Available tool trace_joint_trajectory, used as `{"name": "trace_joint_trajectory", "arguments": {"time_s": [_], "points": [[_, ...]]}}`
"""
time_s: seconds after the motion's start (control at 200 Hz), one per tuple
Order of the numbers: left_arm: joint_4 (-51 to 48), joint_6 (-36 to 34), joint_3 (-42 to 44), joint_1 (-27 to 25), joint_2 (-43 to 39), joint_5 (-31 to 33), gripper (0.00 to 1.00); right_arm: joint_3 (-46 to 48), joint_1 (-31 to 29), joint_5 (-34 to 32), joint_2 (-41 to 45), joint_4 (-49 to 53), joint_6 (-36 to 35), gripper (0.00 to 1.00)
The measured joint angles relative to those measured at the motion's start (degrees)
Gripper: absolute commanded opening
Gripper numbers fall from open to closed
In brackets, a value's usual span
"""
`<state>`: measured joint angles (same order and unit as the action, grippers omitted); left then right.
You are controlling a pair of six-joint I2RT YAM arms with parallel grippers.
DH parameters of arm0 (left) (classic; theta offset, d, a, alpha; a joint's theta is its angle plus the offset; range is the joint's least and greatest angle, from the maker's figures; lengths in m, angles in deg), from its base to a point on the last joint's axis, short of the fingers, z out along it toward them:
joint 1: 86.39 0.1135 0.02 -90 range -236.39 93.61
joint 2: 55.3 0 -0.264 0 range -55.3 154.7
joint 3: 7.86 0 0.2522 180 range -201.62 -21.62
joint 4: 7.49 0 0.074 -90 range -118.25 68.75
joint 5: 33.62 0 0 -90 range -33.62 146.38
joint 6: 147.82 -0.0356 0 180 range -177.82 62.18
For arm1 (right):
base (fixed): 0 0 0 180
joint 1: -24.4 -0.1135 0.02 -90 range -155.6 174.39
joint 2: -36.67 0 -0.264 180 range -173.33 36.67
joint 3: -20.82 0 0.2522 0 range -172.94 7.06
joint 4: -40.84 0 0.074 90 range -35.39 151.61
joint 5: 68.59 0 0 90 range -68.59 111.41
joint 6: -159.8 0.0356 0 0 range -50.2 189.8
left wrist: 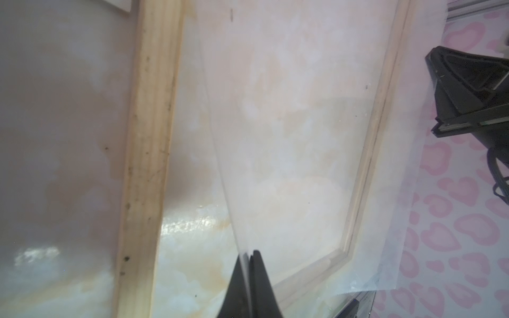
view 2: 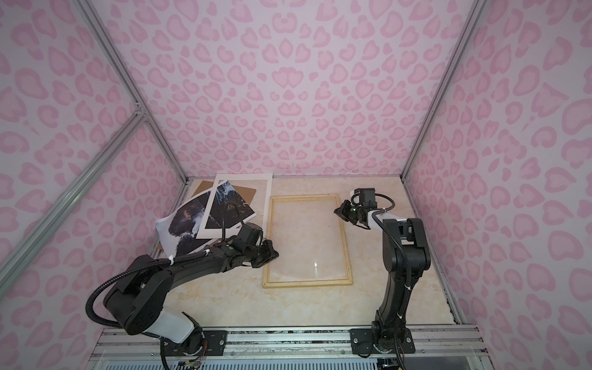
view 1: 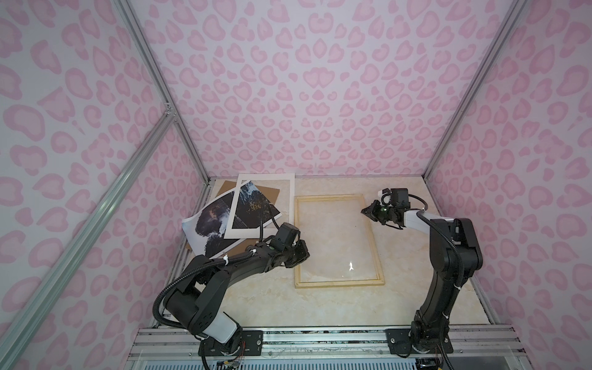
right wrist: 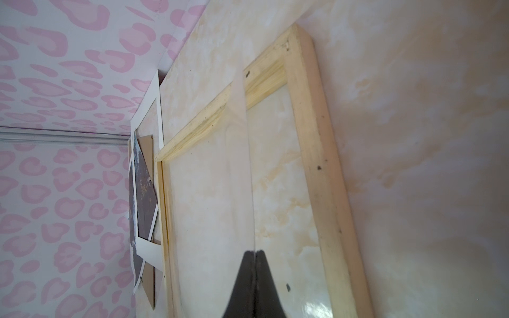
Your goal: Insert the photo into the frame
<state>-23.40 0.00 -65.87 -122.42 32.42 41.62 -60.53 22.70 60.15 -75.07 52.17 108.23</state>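
Both grippers are clamped on the pane (left wrist: 303,165), jaws together on its thin edge. The left gripper (left wrist: 249,254) sits at the frame's left rail toward the front, the right gripper (right wrist: 254,252) over the right rail toward the back. Can't tell how far the pane is off the frame (view 1: 339,283).

The frame lies flat mid-desk, nearer the back edge, with its long rails running front to back. The desk shows through it, so there is no photo inside.

The photo (view 1: 211,221) is in the back-left corner, well apart from the right gripper but close to the left one. Its left edge curls up at the side wall (view 1: 96,192). The white mat (view 1: 266,177) lies skewed on top of it and the brown board (view 1: 270,192) is underneath. The mat's right edge is just beside the frame's left rail; can't tell if they touch.

Room to move: the desk (view 1: 320,307) is bare across the front, from the frame's front rail to the base rail (view 1: 320,341), and there's a bare strip between the frame and the right edge. The left side is tight — the stack fills it, with the left arm over the stack's front edge.

Surface is glossy cream marble-look, with one glare spot near the frame's front rail. Pink leopard-print walls on three sides, aluminium posts (view 1: 455,128) in the corners.
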Motion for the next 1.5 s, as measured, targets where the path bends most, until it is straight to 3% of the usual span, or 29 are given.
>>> {"name": "trace_joint_trajectory", "arguments": {"time_s": [0.775,1.18,1.5], "points": [[-6.0,-1.9,-0.9,-0.7,-7.1,3.6,0.03,1.6,0.2,1.9,4.3,-2.3,1.0,0.00],[-5.0,-1.9,-1.9,-0.8,-0.1,4.3,0.03,-1.5,0.2,2.4,-1.4,-2.3,1.5,0.00],[-5.0,-2.4,-1.9,-0.8,0.3,5.0,0.03,-1.0,0.3,2.6,-1.9,-2.8,1.5,0.00]]}}
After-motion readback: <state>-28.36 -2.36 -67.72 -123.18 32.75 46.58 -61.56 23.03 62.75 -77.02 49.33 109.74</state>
